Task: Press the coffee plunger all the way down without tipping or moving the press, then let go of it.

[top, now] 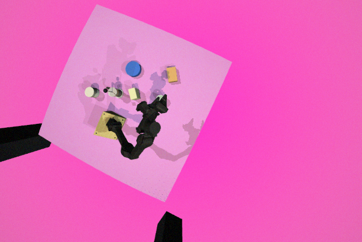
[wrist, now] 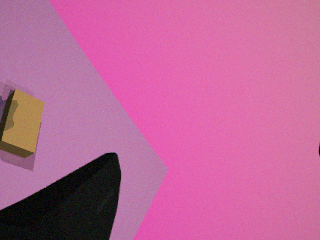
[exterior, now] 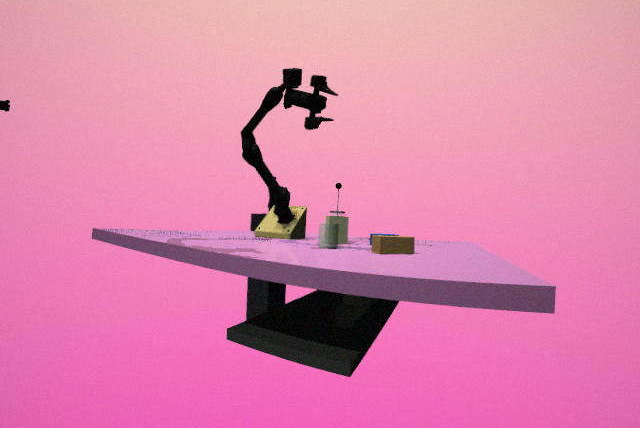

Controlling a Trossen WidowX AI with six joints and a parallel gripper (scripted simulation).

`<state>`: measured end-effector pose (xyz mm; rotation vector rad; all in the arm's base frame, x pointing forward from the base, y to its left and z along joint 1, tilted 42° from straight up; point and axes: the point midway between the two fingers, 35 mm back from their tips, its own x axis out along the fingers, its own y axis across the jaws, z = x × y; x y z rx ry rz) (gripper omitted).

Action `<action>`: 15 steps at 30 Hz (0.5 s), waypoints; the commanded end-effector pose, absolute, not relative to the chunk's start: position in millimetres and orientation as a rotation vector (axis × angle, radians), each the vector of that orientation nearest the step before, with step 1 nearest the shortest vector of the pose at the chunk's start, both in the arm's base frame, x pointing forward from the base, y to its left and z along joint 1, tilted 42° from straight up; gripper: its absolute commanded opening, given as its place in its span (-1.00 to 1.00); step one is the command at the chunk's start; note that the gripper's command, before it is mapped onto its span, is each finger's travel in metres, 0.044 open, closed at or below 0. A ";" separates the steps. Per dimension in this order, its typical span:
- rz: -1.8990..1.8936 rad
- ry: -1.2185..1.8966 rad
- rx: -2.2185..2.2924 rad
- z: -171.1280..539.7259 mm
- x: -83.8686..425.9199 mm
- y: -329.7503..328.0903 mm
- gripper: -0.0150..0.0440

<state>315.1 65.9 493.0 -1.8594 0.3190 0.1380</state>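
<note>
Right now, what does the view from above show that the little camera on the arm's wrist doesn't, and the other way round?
Only the top view shows the coffee press with its plunger knob, the blue disc, the cream cylinder, the pale yellow block and the arm's base. Only the wrist view shows a close-up of one dark finger of the open tool. Both show the orange block and the table.

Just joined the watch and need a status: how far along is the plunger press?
Nothing looks done: the plunger knob stands raised above the coffee press. Nothing is in hand; the open gripper hangs high, apart from it. Left: descend, push fully down, release.
</note>
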 end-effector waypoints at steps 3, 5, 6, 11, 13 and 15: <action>0.169 0.328 -1.805 479.6 317.0 77.9 1.00; 0.212 0.345 -1.725 459.1 318.1 96.2 1.00; 0.236 0.358 -1.676 445.8 317.7 107.9 1.00; 0.316 0.436 -1.462 384.4 304.9 158.3 1.00; 0.329 0.462 -1.403 365.9 297.5 172.3 1.00; 0.339 0.486 -1.350 348.2 289.1 184.9 1.00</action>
